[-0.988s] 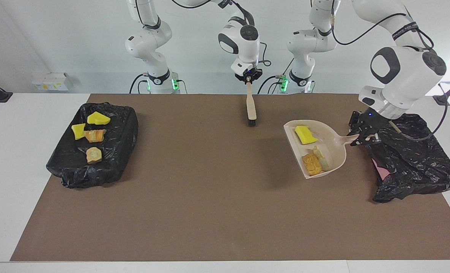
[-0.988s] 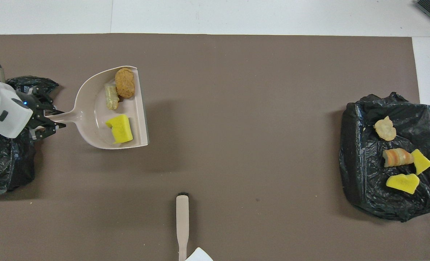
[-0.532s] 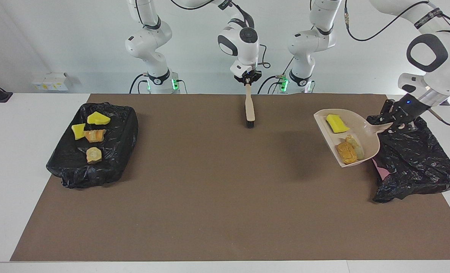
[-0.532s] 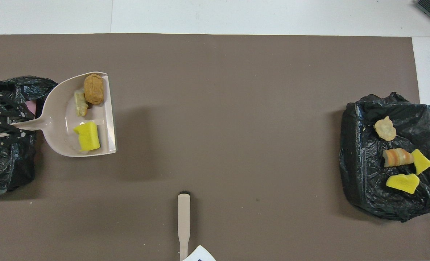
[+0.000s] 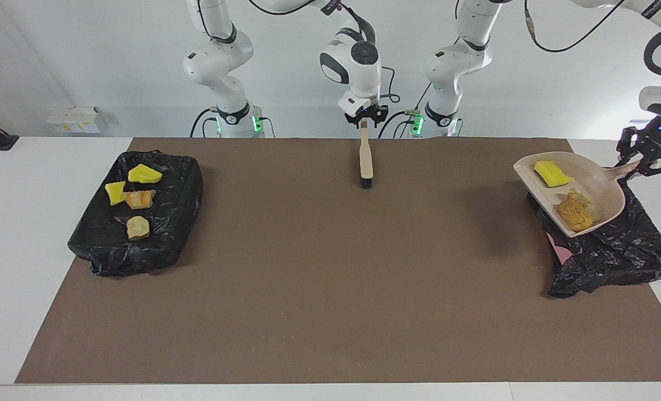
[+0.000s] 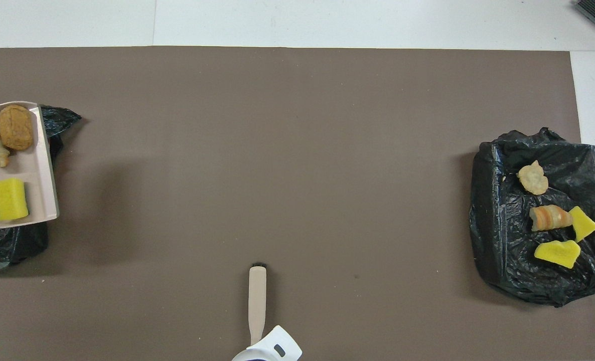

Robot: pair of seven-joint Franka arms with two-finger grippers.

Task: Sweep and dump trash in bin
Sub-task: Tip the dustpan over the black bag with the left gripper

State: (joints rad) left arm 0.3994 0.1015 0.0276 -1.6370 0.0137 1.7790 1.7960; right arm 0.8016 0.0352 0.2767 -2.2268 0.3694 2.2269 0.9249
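dustpan (image 5: 601, 186) trash (image 5: 574, 214) rides beside left jaws' grip.

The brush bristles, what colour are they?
Black bristles on a beige brush; clearest in the facing view.

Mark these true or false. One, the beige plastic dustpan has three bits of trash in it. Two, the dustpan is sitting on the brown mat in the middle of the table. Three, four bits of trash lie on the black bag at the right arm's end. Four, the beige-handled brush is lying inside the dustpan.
1. True: the beige plastic dustpan carries a yellow foam chunk, a tan bread-like lump and a pale piece.
2. False: the left gripper holds it by the handle over the crumpled black bin bag.
3. True: four trash pieces lie on the flat black bag.
4. False: the beige-handled brush is mid-table, its handle at the right gripper.
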